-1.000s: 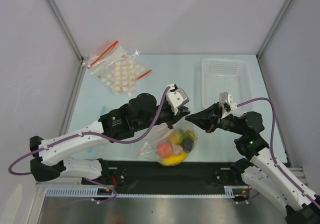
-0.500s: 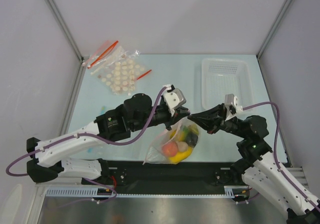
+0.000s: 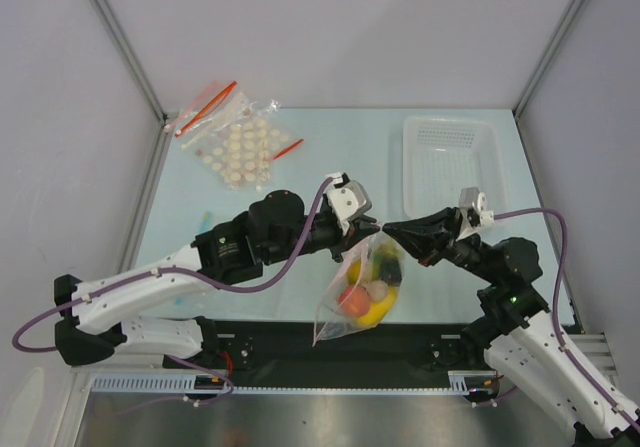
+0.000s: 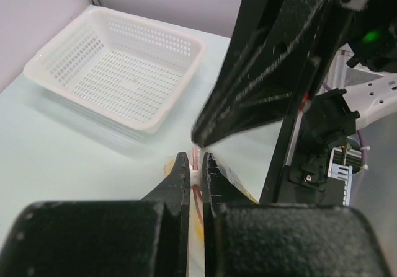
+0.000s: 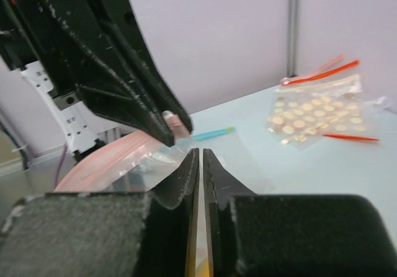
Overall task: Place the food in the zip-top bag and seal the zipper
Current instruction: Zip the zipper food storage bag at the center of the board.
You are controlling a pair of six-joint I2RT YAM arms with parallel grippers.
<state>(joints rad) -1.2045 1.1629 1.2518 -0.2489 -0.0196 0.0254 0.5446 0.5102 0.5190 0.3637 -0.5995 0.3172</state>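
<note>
Fingers of the left gripper [image 3: 366, 235] clamp the zipper [image 4: 196, 157]. The right gripper [image 3: 388, 231] is empty, just beside the mouth of the zip-top bag [image 3: 336, 314]. The bag hangs at lower centre with the toy fruits [image 3: 368, 285] inside. To seal well, anchor one pinch and slide the other along the taut strip. A white basket [image 3: 450, 162] sits on the desk [image 3: 330, 162] at upper right. No writing is legible.

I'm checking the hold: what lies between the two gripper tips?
Only the zip-top bag's mouth edge; the left gripper alone pinches it, seen in the top view.
</note>
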